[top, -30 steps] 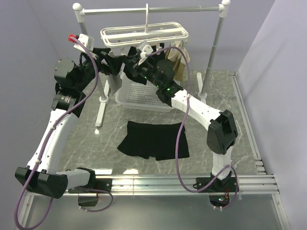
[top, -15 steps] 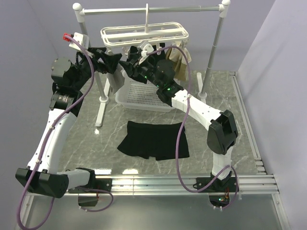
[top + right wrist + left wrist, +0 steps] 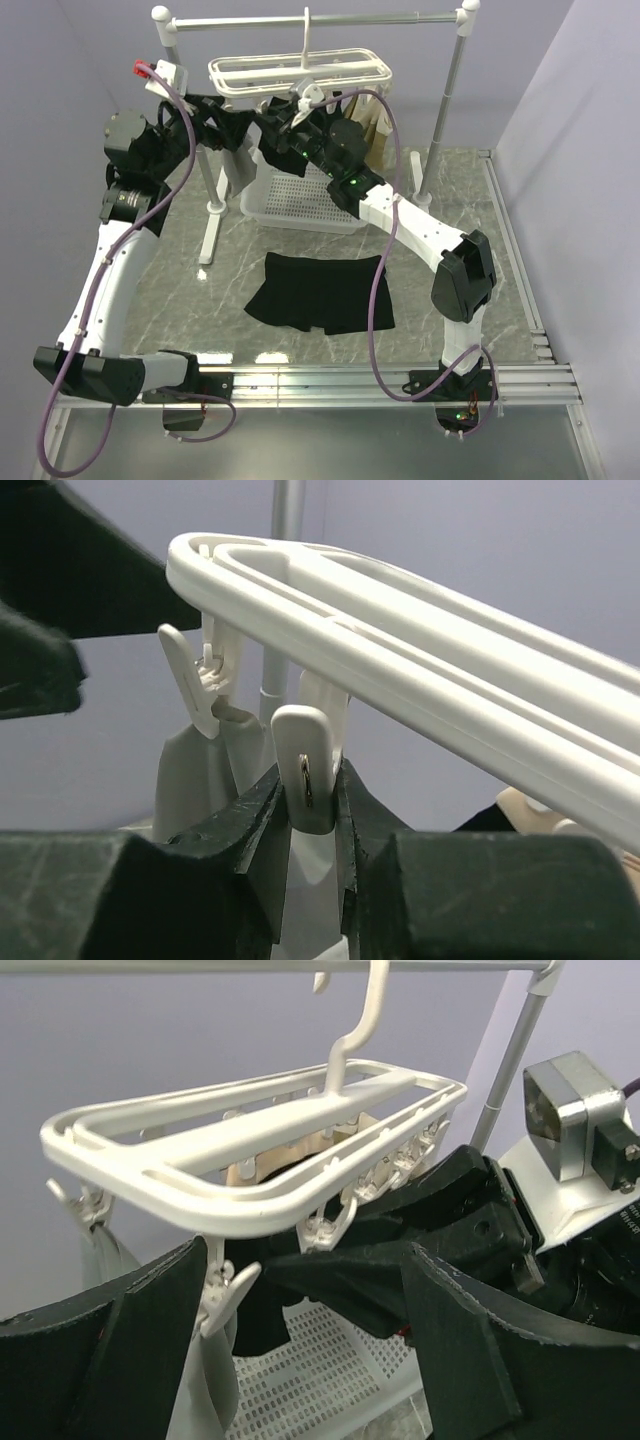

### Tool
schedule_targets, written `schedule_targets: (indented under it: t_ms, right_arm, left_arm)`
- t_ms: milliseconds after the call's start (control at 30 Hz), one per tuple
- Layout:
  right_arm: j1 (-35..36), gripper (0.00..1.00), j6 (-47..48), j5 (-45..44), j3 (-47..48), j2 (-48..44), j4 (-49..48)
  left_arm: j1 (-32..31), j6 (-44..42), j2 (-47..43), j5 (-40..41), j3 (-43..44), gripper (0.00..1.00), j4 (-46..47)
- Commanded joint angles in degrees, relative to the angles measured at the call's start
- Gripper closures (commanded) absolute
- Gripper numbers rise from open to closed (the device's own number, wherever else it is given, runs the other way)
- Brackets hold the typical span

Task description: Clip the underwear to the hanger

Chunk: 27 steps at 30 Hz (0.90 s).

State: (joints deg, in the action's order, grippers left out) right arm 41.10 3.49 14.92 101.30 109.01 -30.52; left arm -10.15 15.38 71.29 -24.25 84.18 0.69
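The black underwear [image 3: 320,293] lies flat on the table in front of the arms, with no gripper touching it. The white hanger [image 3: 300,75] hangs by its hook from the rail. Its frame [image 3: 420,670] fills the right wrist view. My right gripper [image 3: 278,122] is up under the hanger's near left edge, shut on one dangling clip peg [image 3: 312,768], one finger on each side. My left gripper [image 3: 235,128] hovers just left of it, open wide and holding nothing. In the left wrist view the right gripper's black fingers [image 3: 350,1285] cross below the hanger [image 3: 250,1150].
A grey garment [image 3: 100,1260] hangs from a peg at the hanger's left end and a tan garment [image 3: 370,135] at its right. The white perforated basket [image 3: 300,195] stands under the hanger. The grey rail stand [image 3: 445,110] with white knobs spans the back.
My right gripper rose to the hanger's edge, opened and closed on a peg. The left wrist shifted slightly up and left, still open. The underwear has not moved.
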Motion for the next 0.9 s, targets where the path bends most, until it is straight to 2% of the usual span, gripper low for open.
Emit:
schedule_targets:
  t_ms: [0, 133, 200, 300, 433, 533, 700, 867]
  right_arm:
    - [-0.41, 0.90, 0.29, 1.96, 3.12, -1.34, -0.25]
    - [-0.67, 0.99, 0.56, 3.54, 4.34, -2.05, 3.36]
    - [-0.59, 1.00, 0.47, 4.06, 4.87, -2.22, 5.98]
    - [-0.67, 1.00, -0.14, 4.42, 6.37, -2.40, 9.76]
    - [-0.58, 1.00, -1.02, 4.68, 7.51, -2.75, 12.94]
    - [-0.58, 1.00, -0.76, 4.68, 7.43, -3.10, 13.56]
    - [-0.58, 1.00, -0.50, 4.15, 7.86, -3.10, 14.09]
    - [-0.58, 1.00, -1.46, 3.19, 8.30, -3.01, 14.35]
  left_arm:
    - [0.22, -2.27, 1.66, -3.87, 6.42, 0.16, -4.80]
    - [0.22, -3.95, 1.49, -8.44, 7.22, 0.16, -6.31]
    - [0.22, -2.73, 1.22, -9.93, 7.22, 0.17, -6.58]
    - [0.22, 1.83, 1.57, -9.77, 7.58, 0.19, -7.80]
    - [0.22, 14.81, 1.58, -5.64, 6.44, 0.21, -8.95]
    - [0.13, 20.55, -0.78, -10.36, 2.67, 0.22, -3.61]
    - [-0.66, 18.56, -8.08, -2.05, -6.83, 0.20, 5.98]
    - [-0.75, 15.30, -10.38, 7.52, -5.87, 0.20, 1.34]
